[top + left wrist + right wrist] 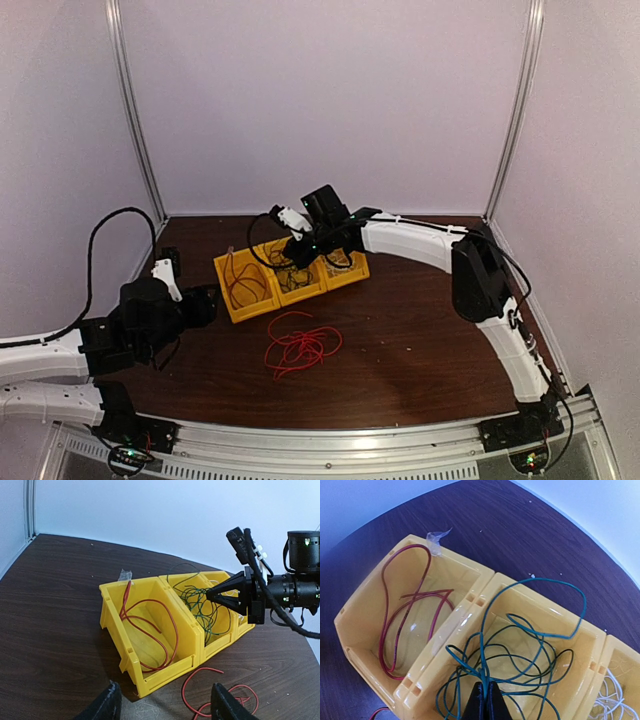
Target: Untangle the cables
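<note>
Three yellow bins [290, 278] stand in a row on the dark table. The left bin [150, 635] holds a red cable [165, 625]. The middle bin [530, 630] holds a dark green cable bundle [520, 660]. The right bin holds white cable [615, 695]. My right gripper [485, 690] is shut on green strands over the middle bin; it also shows in the top view [300, 245]. A loose red cable bundle [298, 345] lies on the table in front of the bins. My left gripper [165, 702] is open and empty, raised to the left of the left bin.
White walls with metal corner posts [135, 110] enclose the table. A bit of clear tape [436, 539] sticks to the left bin's rim. The right arm [480, 290] arcs over the table's right side. A metal rail [340, 440] runs along the near edge.
</note>
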### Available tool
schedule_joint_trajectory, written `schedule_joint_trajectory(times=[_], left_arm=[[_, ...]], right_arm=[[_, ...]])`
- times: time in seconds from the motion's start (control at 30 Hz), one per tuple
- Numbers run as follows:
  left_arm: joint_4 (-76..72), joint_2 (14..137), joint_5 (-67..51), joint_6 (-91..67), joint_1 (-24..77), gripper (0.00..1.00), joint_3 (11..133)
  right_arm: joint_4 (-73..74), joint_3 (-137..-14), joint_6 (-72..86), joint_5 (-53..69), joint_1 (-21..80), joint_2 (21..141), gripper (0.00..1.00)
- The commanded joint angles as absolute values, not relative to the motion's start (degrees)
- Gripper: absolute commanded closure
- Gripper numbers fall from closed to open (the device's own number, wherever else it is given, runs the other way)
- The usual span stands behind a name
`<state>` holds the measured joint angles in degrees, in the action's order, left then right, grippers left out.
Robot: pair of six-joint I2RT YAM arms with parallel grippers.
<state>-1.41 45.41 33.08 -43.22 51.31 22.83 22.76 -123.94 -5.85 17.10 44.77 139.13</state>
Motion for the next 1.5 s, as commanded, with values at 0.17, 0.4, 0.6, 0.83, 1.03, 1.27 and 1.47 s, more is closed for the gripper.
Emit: schedule_joint_trajectory(times=[0.17,0.4,0.6,0.83,1.03,1.27,1.47], left_arm=[[-2.2,44.47,34.19,-43.42,50.89,0.38,22.44],[-2.43,44.97,34.32,-43.18,50.89,0.38,22.67],[-2.64,45.11,34.06,-42.48,50.89,0.37,23.0],[-1.1,46.83,32.35,-37.85,50.89,0.33,25.7],[-3.12,50.99,23.39,-31.64,50.89,0.35,26.98],[-5.52,57.25,12.92,-34.69,50.89,0.52,25.42],[-8.62,65.95,7.72,-43.88,50.89,0.61,24.01]], right_arm=[[23.74,-124.71,-2.57,17.1,46.24,144.57,1.0],[23.03,-123.22,-0.96,15.65,46.23,144.89,1.0],[22.97,-121.03,-0.99,17.43,46.18,138.61,0.72],[24.15,-112.06,-4.18,15.24,46.14,124.9,0.56],[20.73,-96.76,-10.46,20.69,46.05,113.98,0.51],[19.74,-82.04,-20.26,33.59,46.94,107.91,0.53],[21.19,-82.06,-21.88,35.09,49.79,111.63,0.52]])
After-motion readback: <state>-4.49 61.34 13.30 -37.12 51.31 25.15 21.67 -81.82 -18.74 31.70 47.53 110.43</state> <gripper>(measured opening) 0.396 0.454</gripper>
